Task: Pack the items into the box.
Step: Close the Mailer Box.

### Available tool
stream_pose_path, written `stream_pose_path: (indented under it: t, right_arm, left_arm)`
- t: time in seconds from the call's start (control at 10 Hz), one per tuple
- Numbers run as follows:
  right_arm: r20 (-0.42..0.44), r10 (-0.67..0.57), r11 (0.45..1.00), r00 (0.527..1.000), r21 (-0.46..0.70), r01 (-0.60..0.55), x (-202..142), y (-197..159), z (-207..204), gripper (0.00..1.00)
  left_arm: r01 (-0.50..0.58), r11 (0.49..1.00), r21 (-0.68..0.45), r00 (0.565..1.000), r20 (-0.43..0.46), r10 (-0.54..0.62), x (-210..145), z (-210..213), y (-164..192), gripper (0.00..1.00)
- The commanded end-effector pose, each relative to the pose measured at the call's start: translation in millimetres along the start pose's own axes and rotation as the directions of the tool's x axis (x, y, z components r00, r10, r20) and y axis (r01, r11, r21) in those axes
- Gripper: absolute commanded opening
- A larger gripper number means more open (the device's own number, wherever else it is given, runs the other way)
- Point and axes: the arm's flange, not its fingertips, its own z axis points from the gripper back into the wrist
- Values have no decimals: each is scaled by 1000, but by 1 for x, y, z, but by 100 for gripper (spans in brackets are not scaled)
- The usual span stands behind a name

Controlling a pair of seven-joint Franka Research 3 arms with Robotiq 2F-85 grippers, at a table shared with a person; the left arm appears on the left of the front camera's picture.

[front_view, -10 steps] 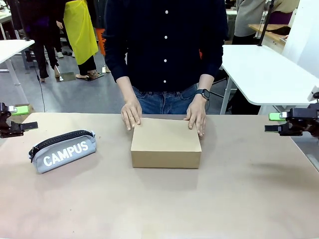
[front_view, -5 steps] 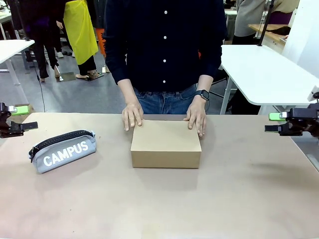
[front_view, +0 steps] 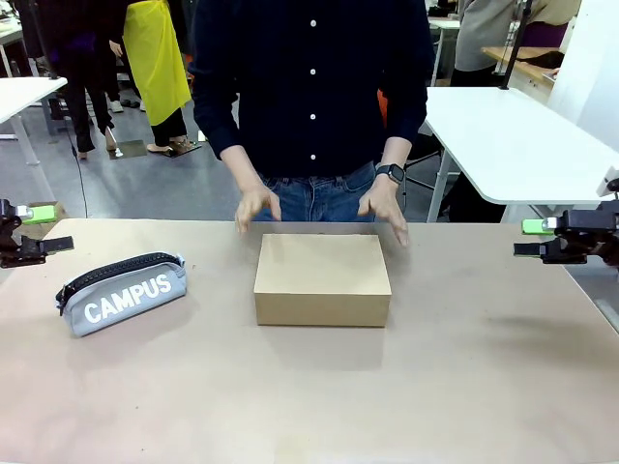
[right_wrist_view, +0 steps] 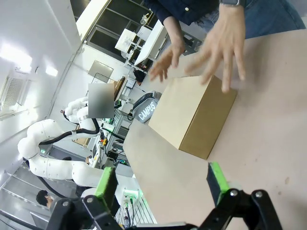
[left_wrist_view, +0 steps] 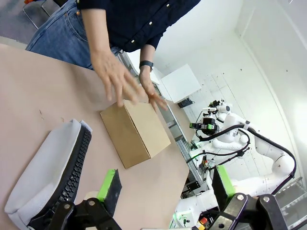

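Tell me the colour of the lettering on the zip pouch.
White "CAMPUS" on the grey zip pouch, clearest in the front view.

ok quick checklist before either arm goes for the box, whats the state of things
1. Box lid: closed, so nothing can go in yet: not ok.
2. Person's hands lifted just above the box's far edge, blurred: not ok.
3. Left gripper open, holding nothing: ok.
4. Right gripper open, holding nothing: ok.
5. Both arms parked at the table edges, away from the box: ok.
6. Pouch zipped, lying left of the box, apart from it: ok.
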Motion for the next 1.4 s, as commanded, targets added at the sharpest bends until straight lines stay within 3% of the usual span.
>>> stream_pose_path:
  t: [0.0,1.3]
  right_arm:
    - [6,0,1000,1000,4,0,1,3,-4,100]
    - [6,0,1000,1000,4,0,1,3,-4,100]
  left_arm:
    - [22,1000,4,1000,-11,-22,0,2,-2,100]
    - [22,1000,4,1000,-11,-22,0,2,-2,100]
